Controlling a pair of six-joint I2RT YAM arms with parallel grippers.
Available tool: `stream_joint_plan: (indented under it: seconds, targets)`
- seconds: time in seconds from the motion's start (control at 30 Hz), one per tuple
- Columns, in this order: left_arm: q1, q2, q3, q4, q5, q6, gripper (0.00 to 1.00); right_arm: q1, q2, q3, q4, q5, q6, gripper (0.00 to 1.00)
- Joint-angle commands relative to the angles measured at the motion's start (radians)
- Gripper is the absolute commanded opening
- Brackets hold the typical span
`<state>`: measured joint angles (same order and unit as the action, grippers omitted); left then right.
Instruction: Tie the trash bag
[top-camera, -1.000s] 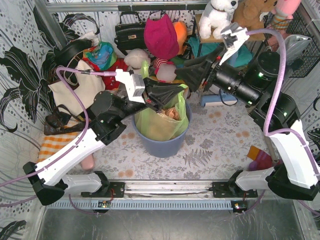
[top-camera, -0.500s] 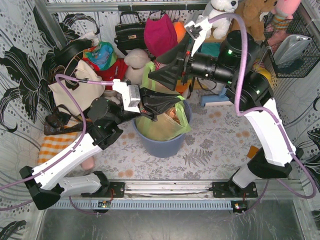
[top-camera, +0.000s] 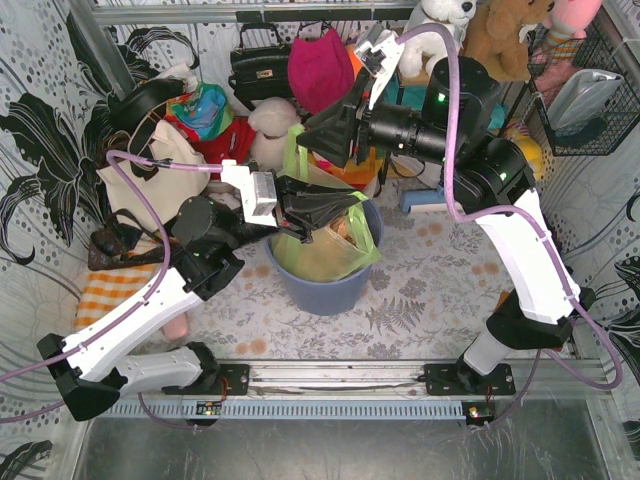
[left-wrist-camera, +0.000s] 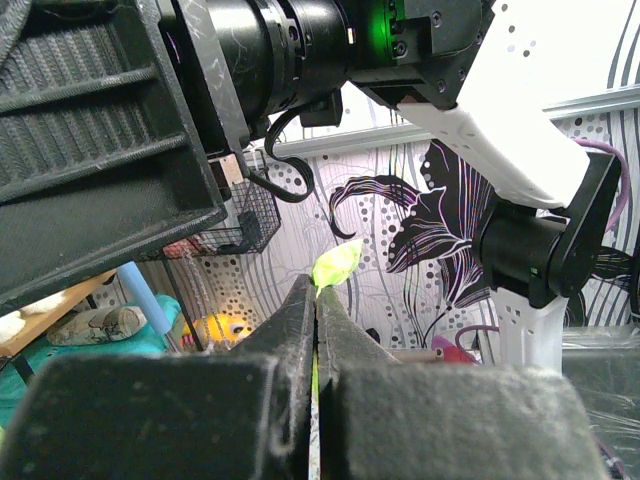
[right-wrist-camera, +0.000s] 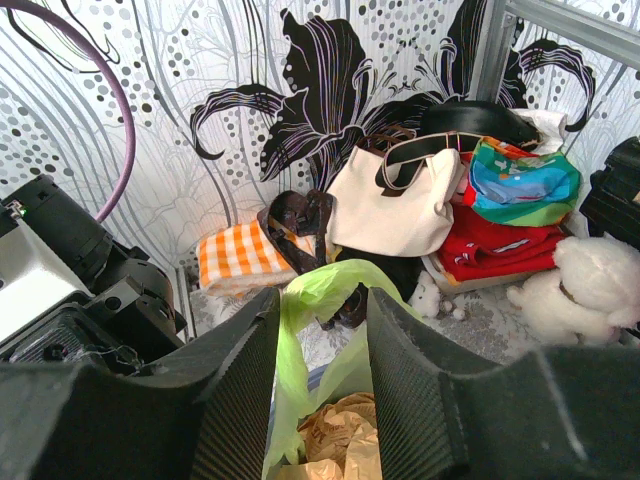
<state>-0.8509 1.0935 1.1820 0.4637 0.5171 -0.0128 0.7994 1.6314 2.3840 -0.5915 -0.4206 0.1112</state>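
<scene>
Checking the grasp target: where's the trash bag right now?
Top view, centre: the trash bag sits in the blue-grey bin, with the left hand pinching one flap and another flap standing up between the open fingers of the right hand.

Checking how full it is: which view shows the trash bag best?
The top view: most of the trash bag sits in the bin, paper visible. The right wrist view shows one flap and some paper; the left wrist view only a green tip.

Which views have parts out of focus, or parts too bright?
Left wrist view: the left gripper near the lens is soft, the trash bag tip sharper; the white arm shell is washed out. Right wrist view: the right gripper looks softer than the wall. Top view: evenly lit, sharp.
</scene>
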Motion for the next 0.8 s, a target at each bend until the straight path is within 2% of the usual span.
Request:
stream_joint_plan:
  seconds: [0.0, 0.13, 0.2, 0.27, 0.47, 0.77]
  targets:
    - [0.001, -0.001, 0.010, 0.046, 0.013, 0.011, 0.02, 0.004, -0.030, -0.008, 0.020, 0.015, 0.000, 0.40]
    - [0.001, 0.000, 0.011, 0.049, 0.010, 0.009, 0.02, 0.004, -0.015, 0.004, 0.018, 0.024, 0.001, 0.42]
    - [0.001, 0.000, 0.010, 0.047, 0.008, 0.008, 0.02, 0.004, -0.011, 0.007, 0.016, 0.021, 0.004, 0.38]
    - [0.001, -0.003, 0.008, 0.047, 0.006, 0.009, 0.02, 0.004, -0.012, 0.004, 0.018, 0.016, 0.005, 0.32]
    - [0.001, -0.004, 0.007, 0.046, -0.003, 0.012, 0.02, 0.004, -0.023, -0.008, 0.038, 0.024, 0.014, 0.02]
    - [0.001, -0.017, 0.015, 0.038, -0.057, 0.038, 0.01, 0.004, -0.006, 0.017, 0.095, 0.028, 0.051, 0.00]
